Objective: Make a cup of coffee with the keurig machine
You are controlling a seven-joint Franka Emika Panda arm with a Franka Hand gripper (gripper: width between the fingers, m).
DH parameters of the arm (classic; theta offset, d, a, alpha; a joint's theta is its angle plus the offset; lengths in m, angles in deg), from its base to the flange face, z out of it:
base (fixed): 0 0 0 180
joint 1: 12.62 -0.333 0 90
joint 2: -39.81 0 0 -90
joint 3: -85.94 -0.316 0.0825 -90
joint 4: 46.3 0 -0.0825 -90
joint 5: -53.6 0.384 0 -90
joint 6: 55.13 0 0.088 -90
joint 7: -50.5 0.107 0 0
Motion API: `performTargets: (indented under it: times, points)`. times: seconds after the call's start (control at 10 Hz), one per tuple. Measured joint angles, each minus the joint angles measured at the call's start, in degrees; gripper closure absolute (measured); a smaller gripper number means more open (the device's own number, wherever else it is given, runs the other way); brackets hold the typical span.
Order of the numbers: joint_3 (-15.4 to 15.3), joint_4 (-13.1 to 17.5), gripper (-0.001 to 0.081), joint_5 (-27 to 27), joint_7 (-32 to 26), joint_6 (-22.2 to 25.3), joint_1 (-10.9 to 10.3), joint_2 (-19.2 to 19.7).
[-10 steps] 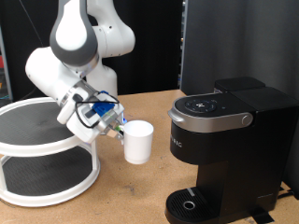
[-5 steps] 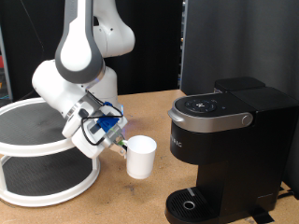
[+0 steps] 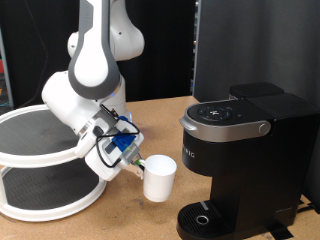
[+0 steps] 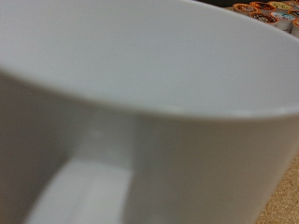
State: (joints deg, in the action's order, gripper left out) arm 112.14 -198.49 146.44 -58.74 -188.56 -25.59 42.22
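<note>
The white cup (image 3: 159,179) hangs in the air in the exterior view, just to the left of the keurig machine (image 3: 245,150) and above the wooden table. My gripper (image 3: 136,164) is shut on the cup by its handle side. The cup tilts slightly. In the wrist view the cup's white wall and handle (image 4: 140,121) fill nearly the whole picture. The black machine's lid is closed, and its round drip base (image 3: 203,217) stands empty at the lower front.
A white two-tier round stand (image 3: 40,165) sits at the exterior view's left. A black panel (image 3: 255,45) stands behind the machine. Several coffee pods (image 4: 276,11) show at a corner of the wrist view.
The arm has carried the cup down and to the exterior view's right, closer to the machine's drip base. The gripper stays shut on it.
</note>
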Motion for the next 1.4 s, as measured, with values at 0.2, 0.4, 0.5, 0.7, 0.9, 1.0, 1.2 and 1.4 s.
performTargets:
  times: [0.2, 0.4, 0.5, 0.7, 0.9, 1.0, 1.2, 1.4]
  points:
    - [-1.21, 1.19, 0.0737, 1.05, 0.0, 0.32, -0.05, 1.7]
    - [-2.32, 1.87, 0.0737, 2.39, -0.18, 1.68, -0.07, 2.62]
    - [-2.93, 2.03, 0.0737, 3.22, -0.38, 2.31, -0.08, 2.66]
    - [-4.3, 2.34, 0.0737, 4.65, -0.42, 2.5, -0.26, 2.67]
    - [-5.69, 2.61, 0.0737, 6.45, -0.42, 2.25, -0.48, 2.67]
    - [-6.38, 2.79, 0.0737, 7.62, -0.58, 1.98, -0.6, 2.74]
    - [-7.72, 3.53, 0.0737, 10.02, -1.51, 1.29, -0.82, 3.5]
    - [-8.91, 4.58, 0.0737, 12.55, -2.81, 0.64, -1.0, 4.63]
